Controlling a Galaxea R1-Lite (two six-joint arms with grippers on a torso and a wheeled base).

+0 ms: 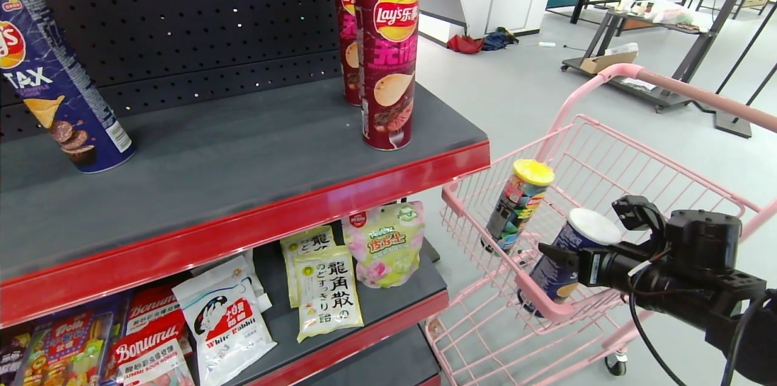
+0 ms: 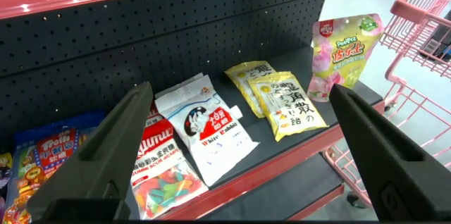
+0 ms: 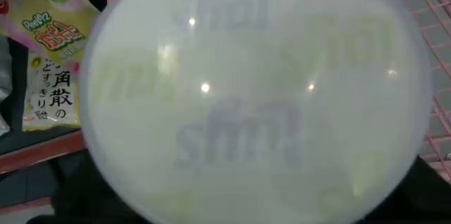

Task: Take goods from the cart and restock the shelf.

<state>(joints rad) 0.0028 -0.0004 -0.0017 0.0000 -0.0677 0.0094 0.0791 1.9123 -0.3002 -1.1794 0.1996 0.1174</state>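
Note:
A blue chip can with a white lid (image 1: 567, 258) leans inside the pink cart (image 1: 661, 167). My right gripper (image 1: 586, 229) is around its top, one finger on each side, just starting to close on it. That lid (image 3: 254, 97) sits right up against the right wrist camera. A second can with a yellow lid (image 1: 516, 204) stands tilted in the cart beside it. My left gripper (image 2: 239, 146) hangs open in front of the lower shelf, its fingers (image 2: 106, 153) wide apart and holding nothing.
The grey top shelf (image 1: 243, 179) with a red edge carries two maroon cans (image 1: 388, 52) at its right end and a tilted blue can (image 1: 54, 82) at the left, with bare room between. Snack bags (image 2: 211, 136) lie on the lower shelf (image 2: 282, 160).

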